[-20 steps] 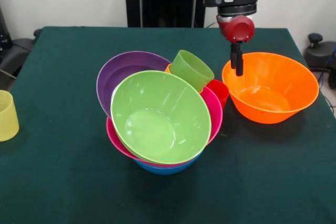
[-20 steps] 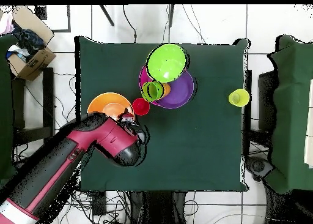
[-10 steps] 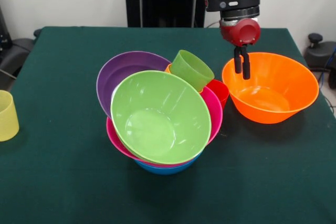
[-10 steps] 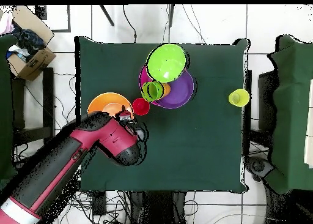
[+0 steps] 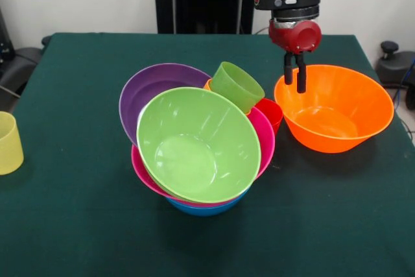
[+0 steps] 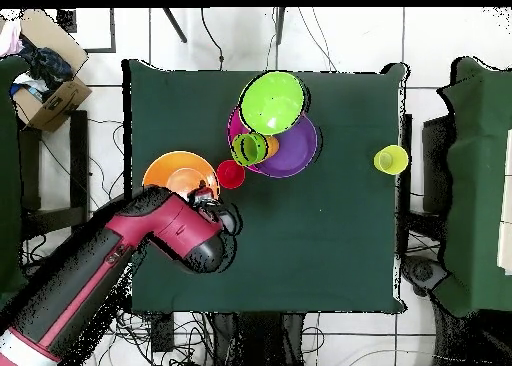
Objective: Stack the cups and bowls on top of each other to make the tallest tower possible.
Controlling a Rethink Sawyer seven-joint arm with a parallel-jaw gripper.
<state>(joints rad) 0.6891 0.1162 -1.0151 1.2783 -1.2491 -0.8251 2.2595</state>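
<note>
Bowls and cups are thin, glossy moulded plastic: judged light, stiff and slippery, unlikely to break but quick to slide or tip when nudged. A thin rim pinched between the fingers looks the best hold on any of them.

Taking the lime green bowl (image 5: 198, 144) as landmark, and working from the near side of the front view outward: it sits tilted toward the camera and empty, topmost in the tower. Nested directly beneath it are the pink bowl (image 5: 263, 139) and, lowest, a blue bowl (image 5: 206, 209). Well to its left, at the table's edge, the pale yellow cup (image 5: 10, 142) stands alone. Behind it the purple bowl (image 5: 154, 86) leans on edge. Behind and to the right the green cup (image 5: 237, 86) lies tilted over an orange piece, with the red cup (image 5: 271, 114) just beyond the pink rim.

Further right, apart from the pile, the orange bowl (image 5: 334, 108) stands upright and empty on the green table (image 5: 78, 225).

The gripper (image 5: 294, 77) hangs over that bowl's far left rim, fingers narrowly parted, holding nothing; whether they straddle the rim cannot be told.
</note>
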